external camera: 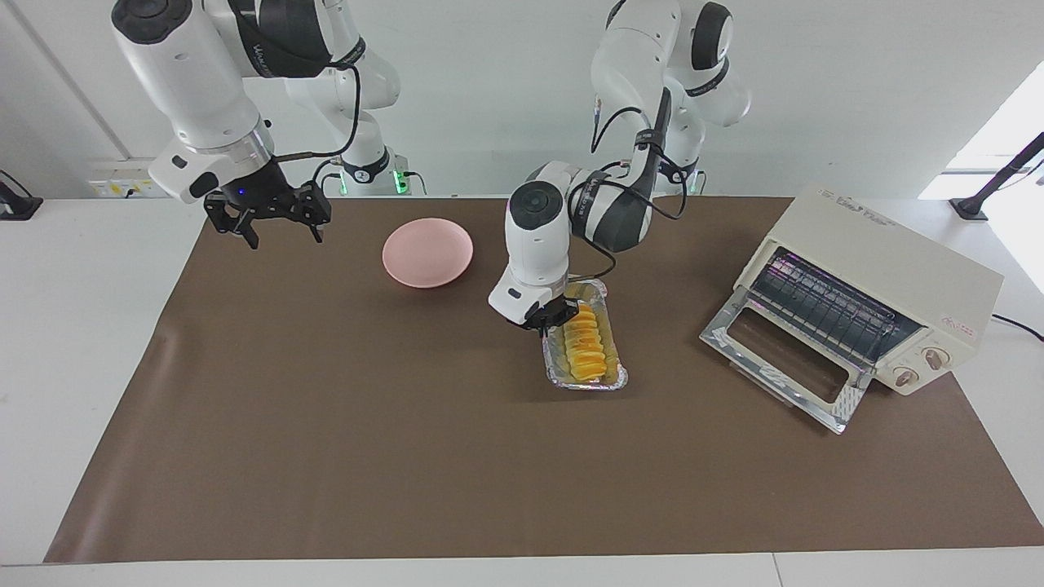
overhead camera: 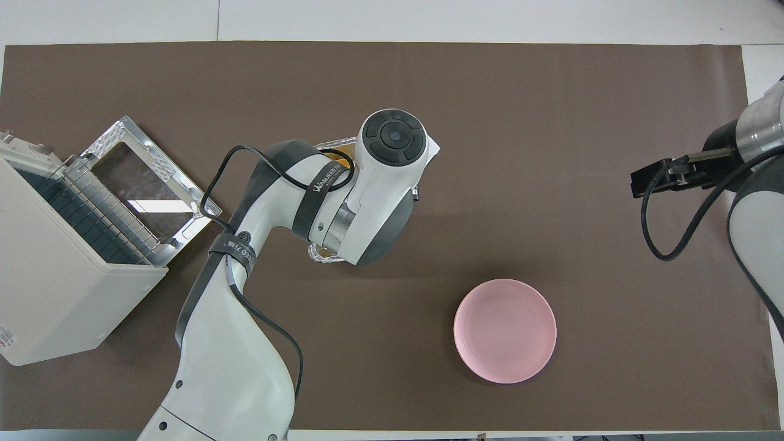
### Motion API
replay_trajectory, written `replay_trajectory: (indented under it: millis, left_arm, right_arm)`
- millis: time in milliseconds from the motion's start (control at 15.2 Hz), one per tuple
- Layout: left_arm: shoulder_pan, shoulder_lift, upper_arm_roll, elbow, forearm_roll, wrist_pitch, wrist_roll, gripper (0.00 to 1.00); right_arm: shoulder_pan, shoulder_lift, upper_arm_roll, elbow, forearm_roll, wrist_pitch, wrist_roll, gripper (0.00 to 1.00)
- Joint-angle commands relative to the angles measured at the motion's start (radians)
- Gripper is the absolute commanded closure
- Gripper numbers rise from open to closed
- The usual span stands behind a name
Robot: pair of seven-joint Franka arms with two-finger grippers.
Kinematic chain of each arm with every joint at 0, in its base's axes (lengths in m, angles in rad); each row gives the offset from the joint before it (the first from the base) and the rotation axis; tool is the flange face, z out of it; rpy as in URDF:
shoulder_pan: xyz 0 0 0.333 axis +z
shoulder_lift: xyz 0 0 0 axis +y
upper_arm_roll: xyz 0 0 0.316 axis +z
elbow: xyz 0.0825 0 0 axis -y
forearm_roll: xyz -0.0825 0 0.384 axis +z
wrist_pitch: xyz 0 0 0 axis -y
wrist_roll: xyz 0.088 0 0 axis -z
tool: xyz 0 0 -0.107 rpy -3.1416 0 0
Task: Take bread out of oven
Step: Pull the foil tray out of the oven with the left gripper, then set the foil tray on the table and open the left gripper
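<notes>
The bread (external camera: 587,346), a golden-yellow ridged loaf, lies in a crinkled foil tray (external camera: 613,377) on the brown mat, mid-table, outside the oven. The cream-white oven (external camera: 889,277) stands at the left arm's end of the table with its glass door (external camera: 783,359) dropped open and its wire rack bare. My left gripper (external camera: 561,315) is raised beside the tray's long side, clear of the loaf. In the overhead view the left arm hides the bread; only tray corners (overhead camera: 318,254) show, and the oven (overhead camera: 55,282) is visible. My right gripper (external camera: 279,232) is open and empty, raised over the mat's edge.
A pink plate (external camera: 427,251) sits on the mat between the tray and the right arm's end, nearer the robots; it also shows in the overhead view (overhead camera: 505,331). The right gripper (overhead camera: 640,184) waits at its own end of the table.
</notes>
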Motion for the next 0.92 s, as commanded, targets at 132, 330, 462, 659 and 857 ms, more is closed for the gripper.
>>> replay_trajectory:
  millis: [132,330,462,659,857]
  left_arm:
    - [-0.021,-0.031,0.013,-0.08,-0.025,0.062,0.042,1.0]
    - [-0.024,-0.035,0.015,-0.084,-0.026,0.067,0.026,0.68]
    - [-0.029,-0.044,0.018,-0.064,-0.028,0.018,0.025,0.34]
    - [0.002,-0.124,0.035,-0.044,-0.028,-0.027,0.015,0.0]
    - [0.102,-0.225,0.038,-0.041,-0.026,-0.093,0.014,0.0]
  right_arm:
    - [-0.011,-0.016,0.01,-0.007,-0.008,-0.029,-0.029,0.0]
    - [-0.008,-0.025,0.016,-0.012,-0.004,-0.043,-0.036,0.0]
    - [-0.015,-0.026,0.016,-0.021,0.001,-0.035,-0.033,0.0]
    - [-0.008,-0.025,0.018,-0.027,0.007,-0.009,-0.028,0.0]
    - [0.046,-0.005,0.026,-0.052,0.008,0.066,-0.025,0.0]
